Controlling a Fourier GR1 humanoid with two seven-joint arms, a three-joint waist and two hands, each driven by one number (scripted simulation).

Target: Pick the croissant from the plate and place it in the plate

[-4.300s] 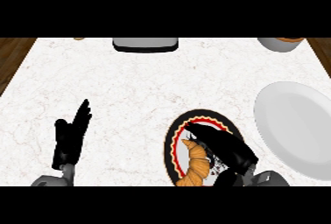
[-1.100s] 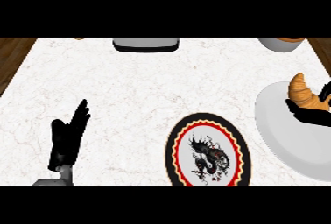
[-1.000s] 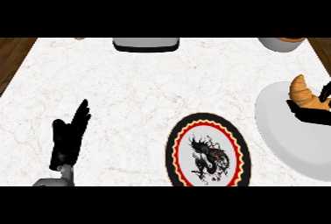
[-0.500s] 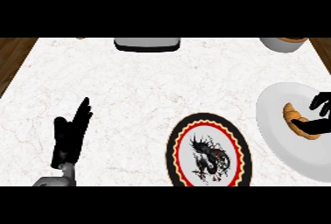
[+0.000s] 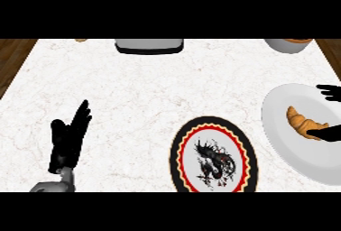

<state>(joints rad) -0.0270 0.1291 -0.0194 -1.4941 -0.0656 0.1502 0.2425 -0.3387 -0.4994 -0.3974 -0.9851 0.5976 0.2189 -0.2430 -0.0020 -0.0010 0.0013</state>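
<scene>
White marbled counter (image 5: 153,90), left hand (image 5: 66,140) resting open at lower left, dragon-patterned plate (image 5: 212,155) nearest, croissant (image 5: 303,122) lying on white plate (image 5: 293,140), released, between spread fingers of right hand (image 5: 328,133) at right edge, grey appliance (image 5: 149,46) far back

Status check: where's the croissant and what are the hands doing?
Croissant lying on the white plate. Right hand open around it at the view's right edge. Left hand open, resting lower left. Dragon plate bare; nothing in the way.
</scene>
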